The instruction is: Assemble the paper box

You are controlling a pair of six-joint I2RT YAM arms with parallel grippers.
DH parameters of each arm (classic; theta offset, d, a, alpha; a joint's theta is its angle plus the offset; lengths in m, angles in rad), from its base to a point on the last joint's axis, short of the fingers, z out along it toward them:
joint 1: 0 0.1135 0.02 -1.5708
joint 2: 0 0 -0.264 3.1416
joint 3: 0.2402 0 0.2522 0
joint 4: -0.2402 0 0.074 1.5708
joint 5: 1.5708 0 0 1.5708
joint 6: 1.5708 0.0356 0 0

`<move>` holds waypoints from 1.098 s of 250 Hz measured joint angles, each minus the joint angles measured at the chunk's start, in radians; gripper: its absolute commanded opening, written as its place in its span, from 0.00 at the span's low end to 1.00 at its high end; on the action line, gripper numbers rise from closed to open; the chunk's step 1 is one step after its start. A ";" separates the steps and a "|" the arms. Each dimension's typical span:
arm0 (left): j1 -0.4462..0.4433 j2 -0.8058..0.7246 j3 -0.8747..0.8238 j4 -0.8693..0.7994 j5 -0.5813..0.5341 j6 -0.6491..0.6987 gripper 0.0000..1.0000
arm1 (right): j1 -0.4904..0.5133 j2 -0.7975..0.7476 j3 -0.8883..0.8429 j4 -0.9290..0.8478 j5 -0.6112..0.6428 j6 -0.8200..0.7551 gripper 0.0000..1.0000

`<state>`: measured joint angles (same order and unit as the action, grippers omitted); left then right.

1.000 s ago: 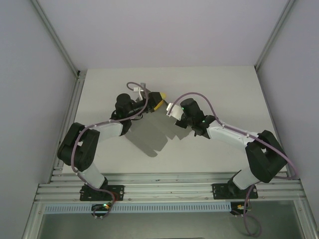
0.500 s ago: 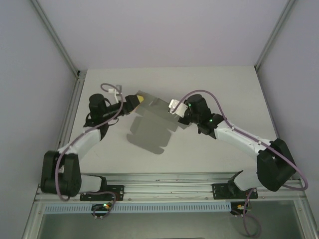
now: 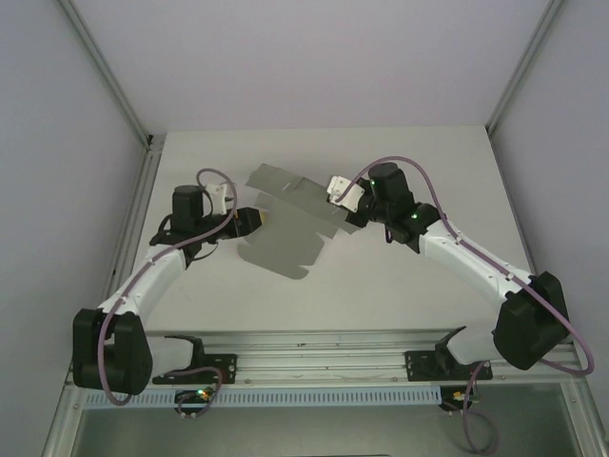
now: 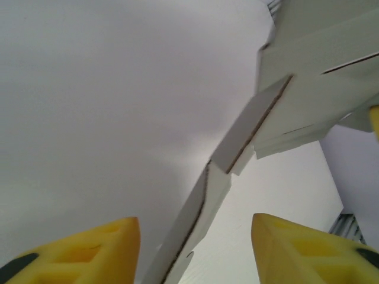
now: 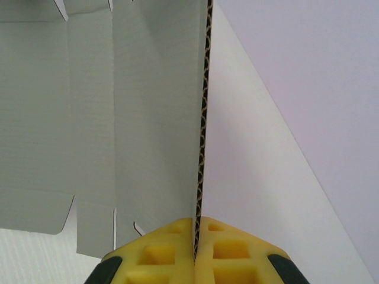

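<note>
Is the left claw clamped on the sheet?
No, the left claw is open: its pads stand apart, the sheet passing between them.

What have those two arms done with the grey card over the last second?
The left pincer swung out to the left and back toward its base. Its fingers now stand open, with the edge of the paper box sheet between them. The right pincer rose, taking the sheet with it. The sheet stays unfolded, with the right pincer clamped on its edge.
</note>
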<state>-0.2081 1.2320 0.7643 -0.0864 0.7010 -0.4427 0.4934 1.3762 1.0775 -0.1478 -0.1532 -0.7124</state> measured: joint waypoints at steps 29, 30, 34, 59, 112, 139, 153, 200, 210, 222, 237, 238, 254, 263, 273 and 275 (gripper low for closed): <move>0.000 -0.034 -0.056 0.098 -0.003 0.004 0.51 | -0.016 0.000 0.032 -0.043 -0.047 -0.014 0.00; 0.000 -0.035 -0.058 0.100 -0.003 0.004 0.51 | -0.016 0.000 0.032 -0.045 -0.049 -0.015 0.00; 0.000 -0.041 -0.065 0.113 -0.003 0.008 0.51 | -0.018 0.000 0.037 -0.054 -0.057 -0.017 0.00; 0.000 -0.063 -0.090 0.159 -0.006 0.039 0.55 | -0.029 0.007 0.076 -0.119 -0.105 -0.026 0.00; 0.000 -0.063 -0.090 0.208 -0.014 0.119 0.47 | -0.032 0.051 0.159 -0.235 -0.177 -0.050 0.00; 0.000 -0.063 -0.090 0.214 -0.014 0.148 0.31 | -0.032 0.054 0.172 -0.278 -0.194 -0.056 0.00; 0.000 -0.063 -0.089 0.224 -0.013 0.172 0.17 | -0.032 0.054 0.174 -0.291 -0.199 -0.061 0.00; -0.032 -0.067 -0.089 0.263 -0.023 0.223 0.00 | -0.032 0.056 0.180 -0.306 -0.200 -0.052 0.00; -0.058 -0.071 -0.089 0.259 -0.059 0.243 0.00 | -0.033 0.058 0.188 -0.313 -0.198 -0.047 0.00; -0.105 -0.083 -0.089 0.251 -0.122 0.274 0.00 | -0.039 0.060 0.196 -0.327 -0.193 -0.042 0.00; -0.183 -0.101 -0.089 0.229 -0.236 0.321 0.00 | -0.044 0.064 0.204 -0.343 -0.187 -0.032 0.00; -0.193 -0.103 -0.089 0.227 -0.249 0.327 0.00 | -0.044 0.065 0.205 -0.344 -0.186 -0.031 0.00; -0.276 -0.117 -0.088 0.211 -0.363 0.364 0.00 | -0.043 0.069 0.209 -0.351 -0.187 -0.013 0.00; -0.315 -0.120 -0.088 0.204 -0.421 0.375 0.00 | -0.040 0.070 0.211 -0.351 -0.187 -0.002 0.00; -0.355 -0.119 -0.088 0.198 -0.491 0.383 0.00 | -0.036 0.071 0.212 -0.351 -0.187 0.012 0.00; -0.360 -0.119 -0.088 0.198 -0.501 0.385 0.00 | -0.035 0.071 0.212 -0.351 -0.187 0.013 0.00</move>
<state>-0.5686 1.1133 0.6765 0.1112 0.1997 -0.0578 0.4583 1.4467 1.2900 -0.4984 -0.3401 -0.6991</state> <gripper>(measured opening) 0.049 0.049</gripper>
